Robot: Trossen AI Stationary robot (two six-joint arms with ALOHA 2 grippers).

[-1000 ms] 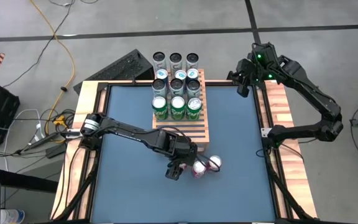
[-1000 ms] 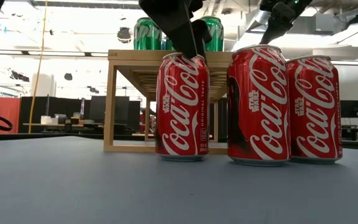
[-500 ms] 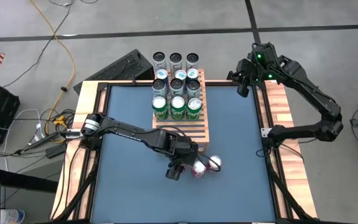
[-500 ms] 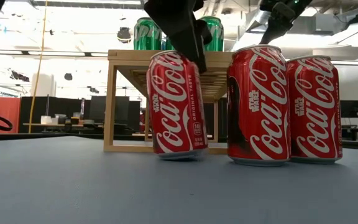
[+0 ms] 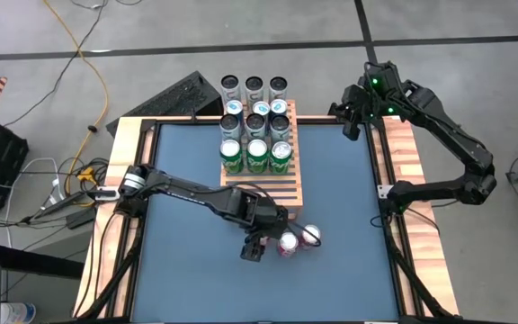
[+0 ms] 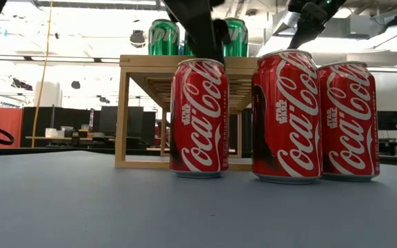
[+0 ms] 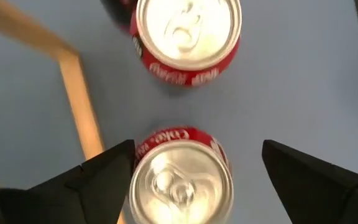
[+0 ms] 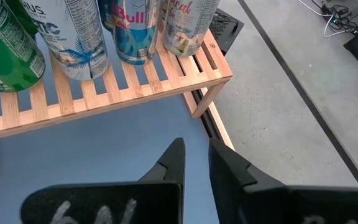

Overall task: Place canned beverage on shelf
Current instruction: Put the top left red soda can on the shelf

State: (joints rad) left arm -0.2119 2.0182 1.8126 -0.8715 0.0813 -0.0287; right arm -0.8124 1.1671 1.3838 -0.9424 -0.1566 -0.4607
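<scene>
Three red cola cans stand upright on the blue table (image 5: 187, 270) at its near side, just in front of the shelf's near end. The left can (image 6: 199, 117) stands a little apart from the other two (image 6: 287, 116), which stand side by side with the rightmost one (image 6: 347, 120) close against its neighbour.

The left gripper (image 7: 191, 177) hangs straight over the left can, fingers spread wide to either side of its rim. In the left wrist view one finger (image 7: 101, 177) sits close by the can's edge and the other is well clear, so nothing is gripped. The can sits off-centre between the fingers, toward the shelf side. The can's long axis is vertical, in line with the gripper's downward look; the next grip calls for a drop around the top, probably with a small shift to centre it.

In the high view the left gripper (image 5: 257, 241) is right at the cans, just off the near edge of the shelf (image 5: 289, 193). The shelf's near slats are bare, so that is the likely landing spot, a short lift up and away from the camera side.

Farther back, three green cans (image 5: 256, 155) fill a row across the shelf, then more rows of mixed cans (image 5: 255, 117) behind.

The right gripper (image 5: 352, 121) waits far off by the table's far right corner, fingers near shut and empty. The left arm is clearly the nearer one.
</scene>
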